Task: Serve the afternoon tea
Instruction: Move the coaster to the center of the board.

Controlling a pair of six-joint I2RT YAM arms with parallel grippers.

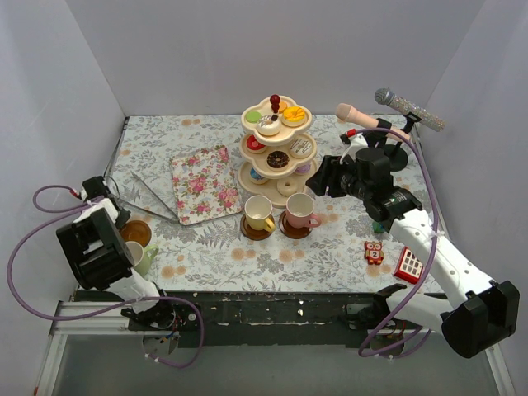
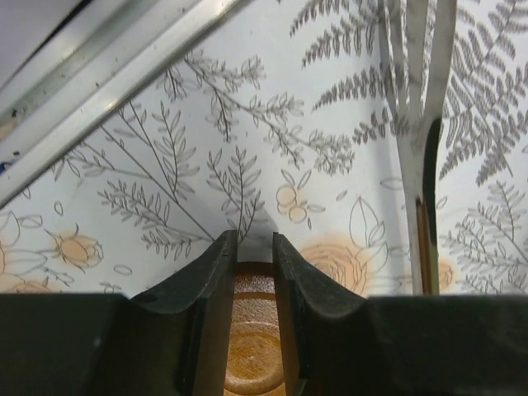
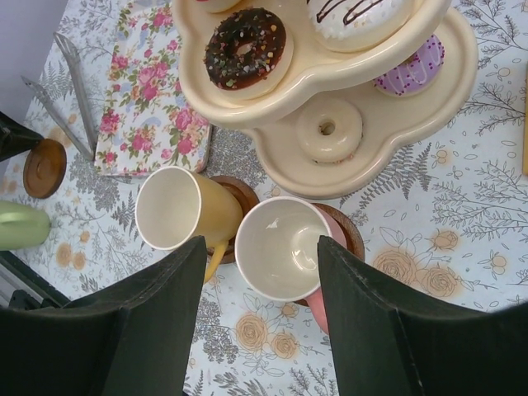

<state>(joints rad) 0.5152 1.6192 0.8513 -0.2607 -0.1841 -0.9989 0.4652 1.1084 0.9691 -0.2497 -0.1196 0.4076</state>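
Observation:
The cream three-tier stand (image 1: 276, 148) with a red knob holds several toy donuts and cakes; a chocolate donut (image 3: 245, 48) and a cream donut (image 3: 328, 129) show in the right wrist view. A yellow cup (image 1: 260, 213) and a pink cup (image 1: 301, 210) stand on brown saucers in front of it. My right gripper (image 1: 318, 183) hovers open and empty over the pink cup (image 3: 280, 247). A green cup (image 1: 140, 257) stands at the left beside a bare brown saucer (image 1: 136, 232). My left gripper (image 2: 256, 239) is right over that saucer (image 2: 254, 330), jaws a narrow gap apart, clamping nothing.
A floral tray (image 1: 200, 183) lies left of the stand, with metal tongs (image 1: 153, 198) beside it, close to my left gripper (image 1: 122, 219). Two microphones (image 1: 367, 118) stand at the back right. Small toy blocks (image 1: 374, 252) lie near the right arm. White walls enclose the table.

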